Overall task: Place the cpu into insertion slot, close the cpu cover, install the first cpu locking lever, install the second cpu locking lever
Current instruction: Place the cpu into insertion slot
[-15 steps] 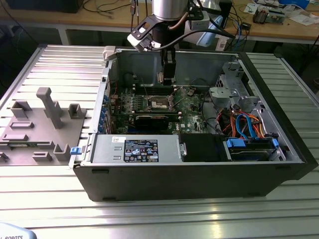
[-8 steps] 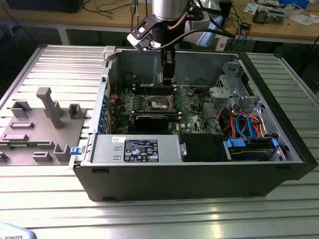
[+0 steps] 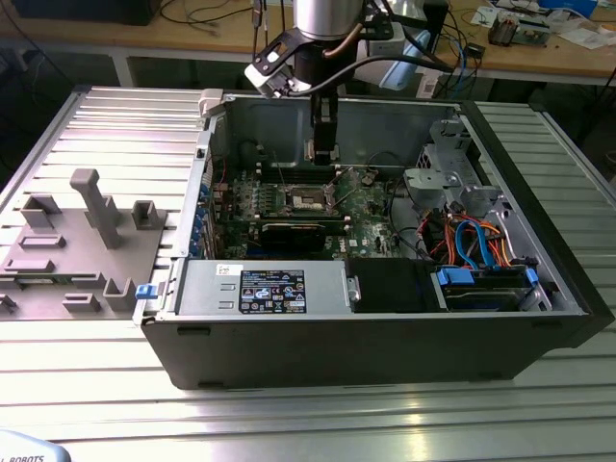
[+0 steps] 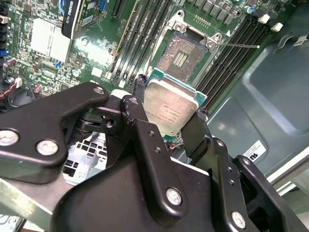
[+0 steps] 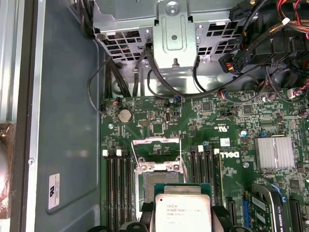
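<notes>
computer case (image 3: 366, 351): one, side open, lying on the ribbed metal worktop (image 3: 289, 414); holds one green motherboard (image 3: 371, 207), one silver power supply (image 3: 265, 289), one drive cage (image 5: 174, 29) and a bundle of blue and orange cables (image 3: 472, 241).
motherboard load: one black expansion card (image 3: 289, 232), one finned heatsink (image 5: 275, 152), one coin cell (image 5: 125, 115), and two banks of long memory slots (image 4: 145, 34), one on each side of the socket; slots per bank not countable with certainty.
insertion slot (image 4: 179, 57): one, contact field exposed, shiny rim around it.
cpu cover (image 5: 158, 166): one, swung up off the slot, standing on its hinge edge.
locking lever (image 4: 239, 46): one thin rod visible, released, projecting sideways from the slot's corner.
cpu (image 4: 169, 108): one, metal top facing both wrist views, carried above the board just beside the slot, not seated.
tool (image 4: 169, 104): one, set wide, two black fingers (image 4: 195, 130) clamped on opposite edges of the cpu; in the exterior view, lowered into the case above the slot (image 3: 325, 159).
grey fixture (image 3: 87, 241): one, on the worktop at the exterior view's left of the case.
</notes>
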Robot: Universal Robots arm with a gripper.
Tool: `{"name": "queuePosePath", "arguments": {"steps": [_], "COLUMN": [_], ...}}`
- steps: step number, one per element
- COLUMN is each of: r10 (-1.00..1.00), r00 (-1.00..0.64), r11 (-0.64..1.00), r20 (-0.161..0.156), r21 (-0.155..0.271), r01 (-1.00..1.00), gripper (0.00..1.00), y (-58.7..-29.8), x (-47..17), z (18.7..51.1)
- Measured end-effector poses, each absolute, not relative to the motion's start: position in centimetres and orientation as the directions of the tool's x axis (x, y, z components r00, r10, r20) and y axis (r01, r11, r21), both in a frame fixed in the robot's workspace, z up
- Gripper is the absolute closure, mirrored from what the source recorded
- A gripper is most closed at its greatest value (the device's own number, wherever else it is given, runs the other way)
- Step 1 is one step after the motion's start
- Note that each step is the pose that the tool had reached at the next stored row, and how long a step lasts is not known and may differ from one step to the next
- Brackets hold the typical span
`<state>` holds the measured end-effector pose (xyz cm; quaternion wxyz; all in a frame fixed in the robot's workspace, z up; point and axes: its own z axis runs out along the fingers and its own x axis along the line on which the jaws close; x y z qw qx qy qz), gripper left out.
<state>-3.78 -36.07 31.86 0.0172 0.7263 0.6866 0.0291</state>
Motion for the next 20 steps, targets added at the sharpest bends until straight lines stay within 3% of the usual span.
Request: {"name": "queuePosePath", "arguments": {"steps": [20], "r10": [0.992], "r00": [0.121], "r11": [-0.122], "r20": [0.019], "r21": [0.065], "r01": [0.990], "gripper": [0.45], "y": [-36.07], "x": [-3.78], "z": [31.86]}}
